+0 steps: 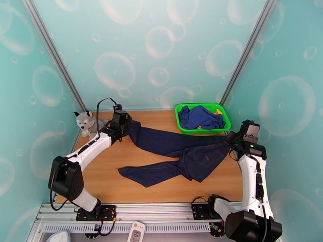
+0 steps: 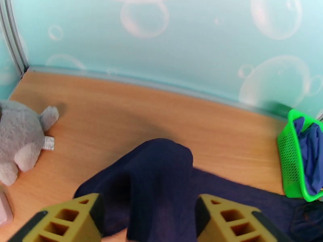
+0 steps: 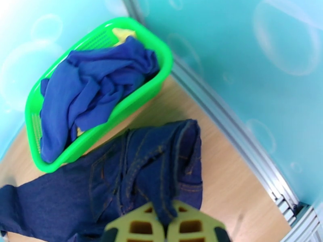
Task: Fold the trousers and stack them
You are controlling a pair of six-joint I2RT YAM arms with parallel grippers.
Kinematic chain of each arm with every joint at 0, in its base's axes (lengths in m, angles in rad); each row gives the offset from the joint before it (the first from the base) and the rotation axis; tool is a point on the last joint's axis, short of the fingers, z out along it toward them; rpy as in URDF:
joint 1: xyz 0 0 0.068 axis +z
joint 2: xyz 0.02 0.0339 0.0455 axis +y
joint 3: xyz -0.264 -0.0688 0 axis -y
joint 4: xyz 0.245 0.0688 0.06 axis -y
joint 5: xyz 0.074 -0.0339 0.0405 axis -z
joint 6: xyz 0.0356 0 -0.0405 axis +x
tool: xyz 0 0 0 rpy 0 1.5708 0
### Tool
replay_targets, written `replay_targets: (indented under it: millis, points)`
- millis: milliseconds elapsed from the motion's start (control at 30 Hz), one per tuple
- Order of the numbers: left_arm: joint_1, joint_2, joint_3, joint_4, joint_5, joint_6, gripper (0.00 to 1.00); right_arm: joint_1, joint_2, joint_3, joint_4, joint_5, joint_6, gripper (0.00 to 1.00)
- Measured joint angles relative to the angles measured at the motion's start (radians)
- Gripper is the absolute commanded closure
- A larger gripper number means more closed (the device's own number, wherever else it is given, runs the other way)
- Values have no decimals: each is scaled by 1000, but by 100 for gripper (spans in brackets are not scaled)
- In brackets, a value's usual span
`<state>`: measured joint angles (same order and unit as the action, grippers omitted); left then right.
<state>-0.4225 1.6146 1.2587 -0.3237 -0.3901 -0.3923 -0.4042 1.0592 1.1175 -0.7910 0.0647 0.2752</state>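
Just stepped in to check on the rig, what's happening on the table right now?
Two robot arms are working on the dark navy denim trousers, which lie spread across the wooden table, not yet folded. The right gripper is shut on the waist end, near the green basket holding a royal-blue garment. The left gripper stands open around a leg end, beside a plush husky.

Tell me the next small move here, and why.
Probably raise the left gripper clear of the trousers: its jaws stand open astride the leg end, which rests bunched on the table, while the right gripper is shut on the waist. The other leg lies skewed, needing straightening.
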Motion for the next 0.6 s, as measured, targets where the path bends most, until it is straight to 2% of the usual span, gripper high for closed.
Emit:
replay_targets:
  millis: [100,167,333,400,600]
  points:
    - [-35,-85,-111,-114,-13,-48,16,-11,-12,0,0,23,0,100]
    - [-70,-211,-230,-185,6,-97,18,-11,-14,0,0,39,0,100]
    - [-135,-563,-485,-277,177,-236,20,-11,-14,0,-4,43,0,100]
    - [-163,-572,-529,-283,213,-268,20,-11,-14,0,-4,37,0,100]
    - [-219,-421,-593,-301,245,-320,25,-11,-21,0,-3,13,-1,100]
